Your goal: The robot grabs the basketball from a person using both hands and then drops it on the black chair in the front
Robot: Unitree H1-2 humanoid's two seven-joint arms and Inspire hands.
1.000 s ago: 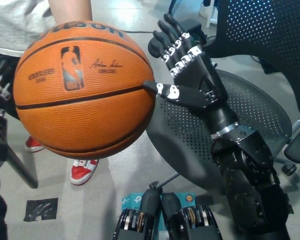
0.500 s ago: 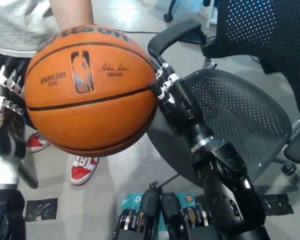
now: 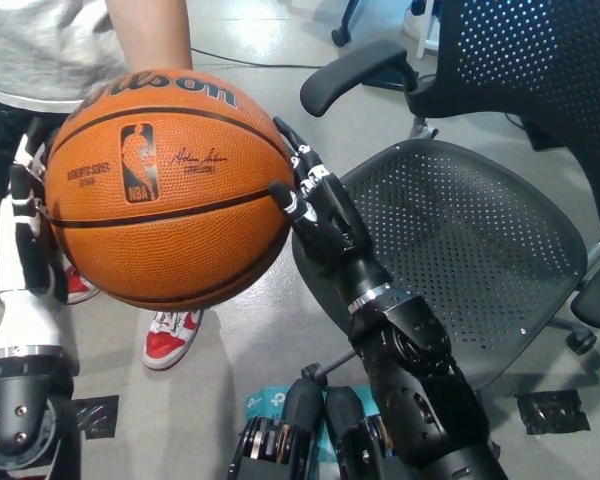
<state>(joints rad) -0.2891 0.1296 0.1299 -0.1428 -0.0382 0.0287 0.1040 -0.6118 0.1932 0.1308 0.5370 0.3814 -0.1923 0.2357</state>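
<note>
An orange basketball [image 3: 170, 185] hangs in front of me at chest height. A person's forearm [image 3: 150, 35] reaches down to its top from behind. My white left hand [image 3: 25, 235] lies flat against the ball's left side. My black right hand [image 3: 315, 205] presses on the ball's right side with its fingers spread along the curve. The ball is between the two open hands. The black mesh chair [image 3: 470, 250] stands to the right, its seat below and beside my right forearm.
The chair's tall backrest [image 3: 540, 80] and one armrest [image 3: 355, 70] rise at the upper right. The person's red and white shoes [image 3: 165, 340] stand on the grey floor under the ball. A teal box [image 3: 265, 405] lies at the bottom.
My right hand came down at the ball's right side. My left hand moved down and in against its left side. The ball shifted slightly.
</note>
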